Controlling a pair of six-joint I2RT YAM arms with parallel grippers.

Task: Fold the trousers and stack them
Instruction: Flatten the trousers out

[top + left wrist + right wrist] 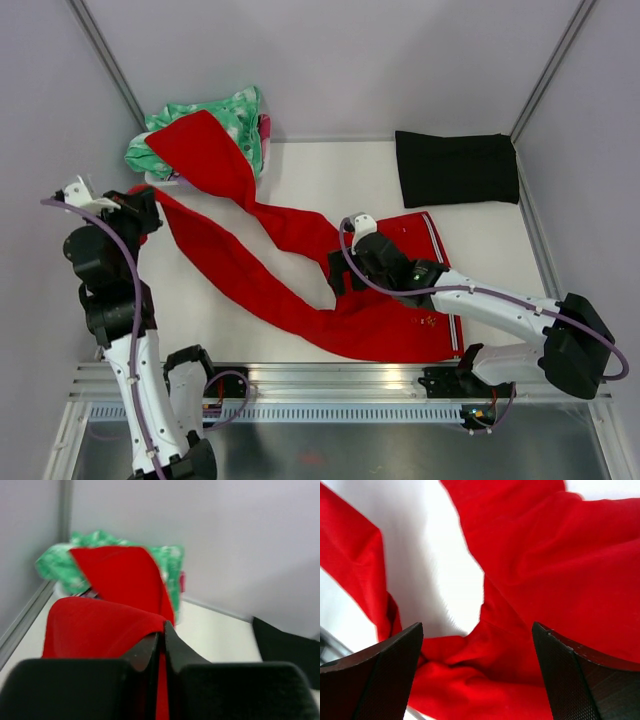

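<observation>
The red trousers [300,270] lie spread on the white table, waistband with white-striped trim at the right and both legs running to the back left. One leg end lies over the green-and-white garment [238,122]. My left gripper [140,215] is shut on the hem of the nearer leg [100,627] at the far left. My right gripper [340,272] is open and hovers just over the crotch of the trousers [490,645], with the bunched red fabric between its fingers [385,670].
A black folded cloth [455,168] lies at the back right and shows in the left wrist view [290,645]. The green-and-white garment sits in the back left corner [60,565]. Grey walls close the back and sides. A metal rail [330,375] runs along the near table edge.
</observation>
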